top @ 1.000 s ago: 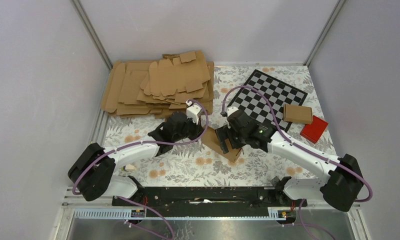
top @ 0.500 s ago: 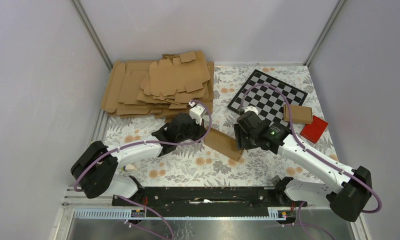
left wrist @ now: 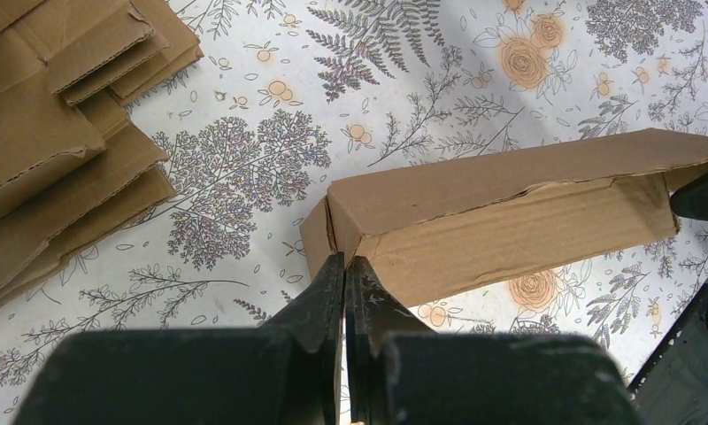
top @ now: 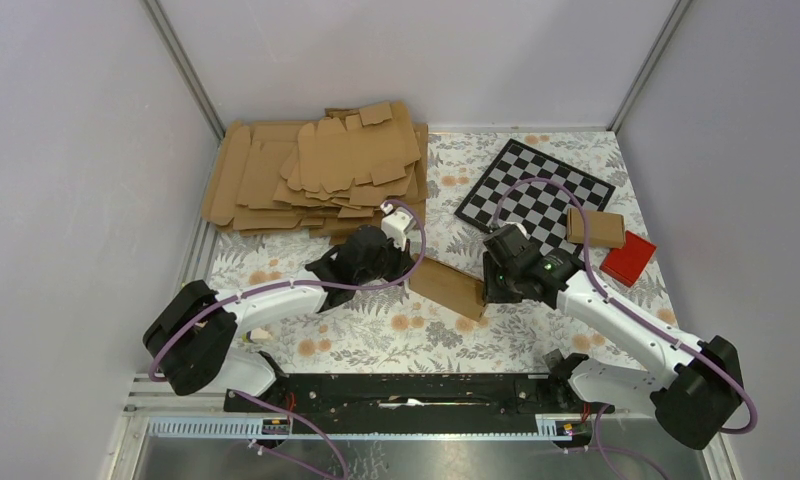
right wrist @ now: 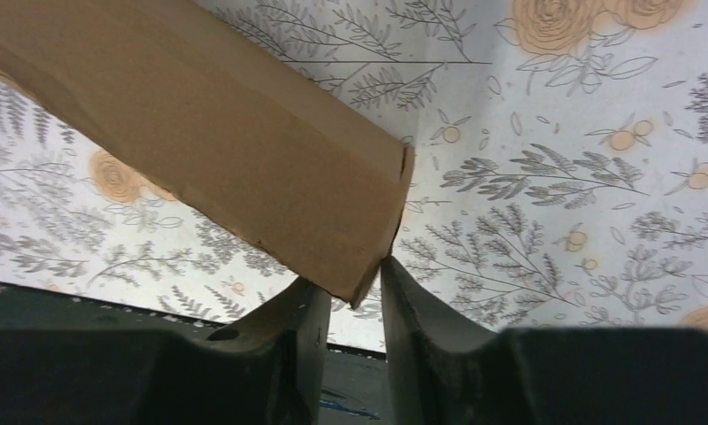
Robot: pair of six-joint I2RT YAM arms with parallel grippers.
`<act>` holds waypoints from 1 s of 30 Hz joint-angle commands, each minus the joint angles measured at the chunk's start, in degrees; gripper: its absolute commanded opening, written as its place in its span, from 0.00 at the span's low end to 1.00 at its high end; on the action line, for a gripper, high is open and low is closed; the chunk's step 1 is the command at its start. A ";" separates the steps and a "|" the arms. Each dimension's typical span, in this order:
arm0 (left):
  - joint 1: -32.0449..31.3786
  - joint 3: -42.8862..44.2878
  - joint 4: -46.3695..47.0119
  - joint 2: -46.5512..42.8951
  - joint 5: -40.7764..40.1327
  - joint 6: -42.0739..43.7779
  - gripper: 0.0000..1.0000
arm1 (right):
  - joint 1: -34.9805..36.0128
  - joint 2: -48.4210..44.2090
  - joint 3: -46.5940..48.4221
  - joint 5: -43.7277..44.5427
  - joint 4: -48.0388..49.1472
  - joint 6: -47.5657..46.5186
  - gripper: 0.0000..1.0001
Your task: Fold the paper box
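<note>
Left wrist: creased brown paper box (left wrist: 501,221) pinched in closed left hand (left wrist: 344,263); right hand (right wrist: 353,285) straddles its corner, grip unclear.

Right gripper (top: 490,288) has slid off the middle of the paper box (top: 444,284) and out to its right end, toward the right edge of the table (top: 366,335)! Its jaws, wide a second ago, have drawn in either side of that end corner. The box's top now shows uncovered.

The paper box (top: 446,287) lies mid-table. From it, the stack of card sheets (top: 316,172) sits at 10 o'clock, the chessboard (top: 534,188) at 1 o'clock, the carton (top: 595,228) at 2 and the block (top: 628,258) at 3.
</note>
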 commanded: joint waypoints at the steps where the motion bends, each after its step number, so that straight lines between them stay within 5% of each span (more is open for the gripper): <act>1: -0.66 1.15 -3.88 0.22 -0.59 -0.36 0.00 | -1.66 -2.11 0.02 -4.32 3.46 5.13 0.31; 6: -0.87 0.89 -3.60 0.13 -1.23 -0.36 0.00 | -2.89 -2.66 -0.20 -7.20 5.80 9.62 0.23; 30: -1.75 0.45 -3.46 0.18 -2.08 0.15 0.00 | -6.59 -4.60 -1.29 -10.26 4.84 13.97 0.14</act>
